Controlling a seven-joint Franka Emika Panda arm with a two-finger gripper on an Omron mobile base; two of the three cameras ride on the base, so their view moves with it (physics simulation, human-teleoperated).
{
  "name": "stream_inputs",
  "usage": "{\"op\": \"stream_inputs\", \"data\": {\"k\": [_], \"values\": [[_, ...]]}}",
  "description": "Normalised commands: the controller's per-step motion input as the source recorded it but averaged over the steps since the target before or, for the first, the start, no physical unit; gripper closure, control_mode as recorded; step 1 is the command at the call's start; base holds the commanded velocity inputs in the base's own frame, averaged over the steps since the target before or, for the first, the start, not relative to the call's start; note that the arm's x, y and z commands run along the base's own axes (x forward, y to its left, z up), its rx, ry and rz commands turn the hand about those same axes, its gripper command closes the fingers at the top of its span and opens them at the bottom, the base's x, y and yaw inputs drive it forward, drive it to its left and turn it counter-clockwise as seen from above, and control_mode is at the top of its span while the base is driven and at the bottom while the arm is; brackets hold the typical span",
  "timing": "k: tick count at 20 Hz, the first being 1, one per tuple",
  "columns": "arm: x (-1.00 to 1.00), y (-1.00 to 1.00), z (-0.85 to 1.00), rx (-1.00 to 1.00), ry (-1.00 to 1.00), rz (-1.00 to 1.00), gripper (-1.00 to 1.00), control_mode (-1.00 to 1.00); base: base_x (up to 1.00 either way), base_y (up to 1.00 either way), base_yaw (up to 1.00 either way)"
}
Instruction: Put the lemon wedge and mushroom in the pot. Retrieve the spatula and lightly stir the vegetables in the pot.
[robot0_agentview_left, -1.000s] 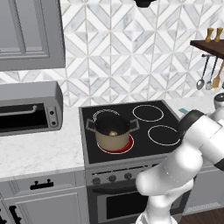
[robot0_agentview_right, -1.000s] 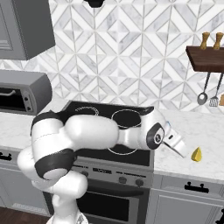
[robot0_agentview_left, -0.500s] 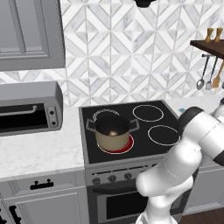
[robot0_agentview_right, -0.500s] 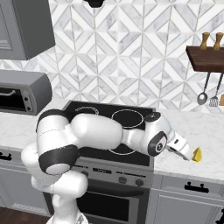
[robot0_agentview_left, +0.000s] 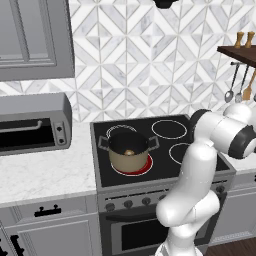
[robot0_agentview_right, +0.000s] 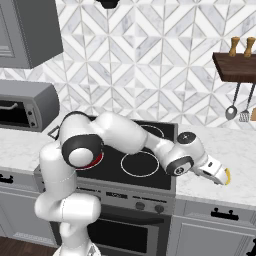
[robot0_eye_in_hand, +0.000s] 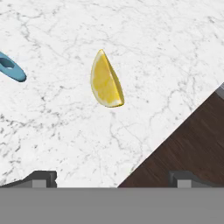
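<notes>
Hand view, left to right: the teal tip of the spatula (robot0_eye_in_hand: 12, 70) lies on the marble counter (robot0_eye_in_hand: 166, 52), the lemon wedge (robot0_eye_in_hand: 105, 80) rests apart from it near the counter's front edge, and the gripper (robot0_eye_in_hand: 112, 178) hangs above the wedge with its fingers wide apart, holding nothing. Left base view shows the pot (robot0_agentview_left: 128, 151) on the stove's front-left burner, a small tan lump, the mushroom (robot0_agentview_left: 129, 152), inside it.

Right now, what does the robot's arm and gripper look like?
The arm is glossy white with rounded, bulbous links and dark grey bands at the joints. The gripper has a white body with dark finger tips. No cables are visible, but small dark markings are.
</notes>
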Motion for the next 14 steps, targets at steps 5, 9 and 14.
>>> {"op": "stream_inputs", "data": {"k": [5, 9, 14], "values": [[0.15, -0.51, -0.11, 0.09, 0.00, 0.07, -1.00, -1.00, 0.00, 0.00, 0.00], [0.06, -0.56, -0.06, 0.11, 0.00, 0.06, -1.00, -1.00, 0.00, 0.00, 0.00], [0.38, -0.24, 0.00, 0.06, 0.00, 0.02, -1.00, -1.00, 0.00, 0.00, 0.00]]}}
